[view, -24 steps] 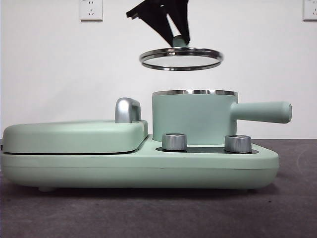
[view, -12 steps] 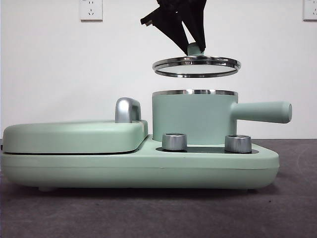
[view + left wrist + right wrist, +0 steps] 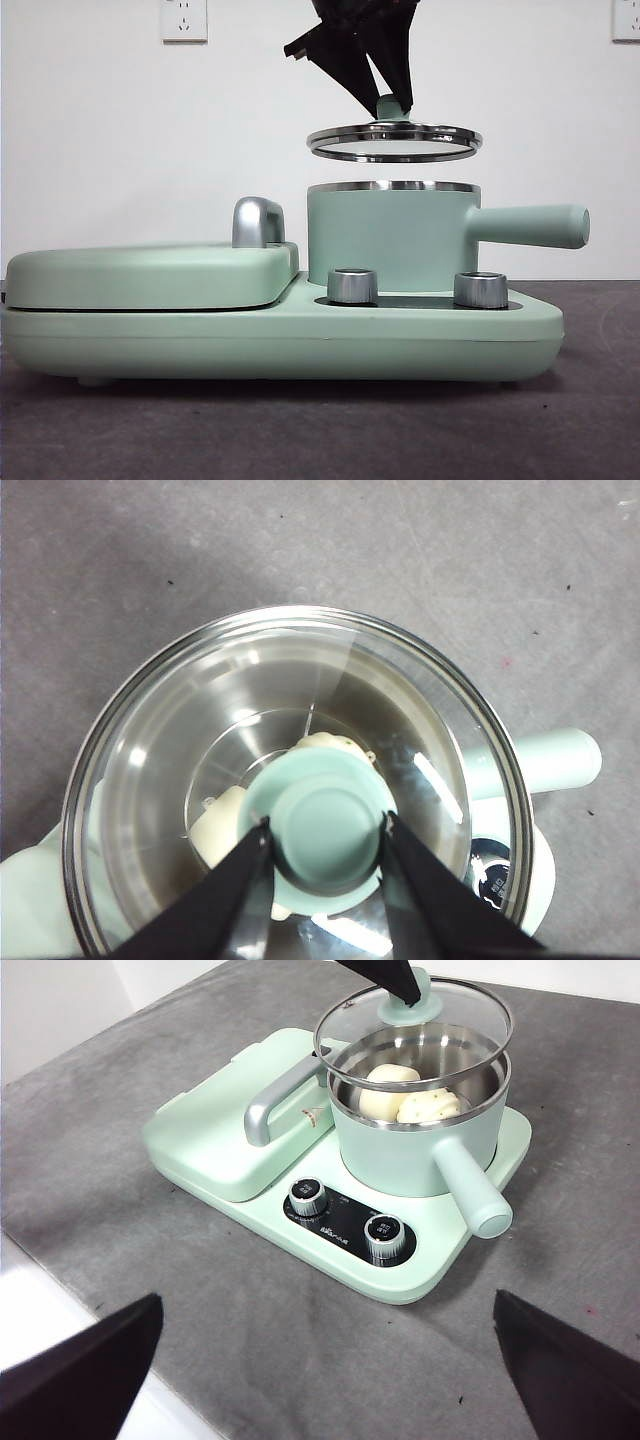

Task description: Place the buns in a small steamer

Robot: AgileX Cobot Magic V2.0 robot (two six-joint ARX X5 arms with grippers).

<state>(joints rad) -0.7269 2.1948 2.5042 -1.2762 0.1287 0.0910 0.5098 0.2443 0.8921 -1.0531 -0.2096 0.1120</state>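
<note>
The small steamer [image 3: 390,240] is a mint-green pot with a steel rim and a straight side handle, standing on the right of the cooker base. My left gripper [image 3: 392,100] is shut on the green knob [image 3: 323,825] of the glass lid [image 3: 393,140] and holds the lid level a little above the pot's rim. Both buns lie inside the pot: the smooth one [image 3: 390,1078] and the ridged one [image 3: 430,1108]. They show faintly through the glass in the left wrist view [image 3: 325,745]. My right gripper [image 3: 325,1360] is open and empty, high above the table's near side.
The cooker base [image 3: 300,345] carries on its left a flat mint-green griddle lid [image 3: 150,275] with a chrome handle [image 3: 257,222]. Two steel dials [image 3: 352,285] [image 3: 480,289] sit in front of the pot. The pot's handle [image 3: 530,226] sticks out to the right.
The left gripper has carried the lid to the right and lower, so it now hangs centred over the pot, closer to the rim.
</note>
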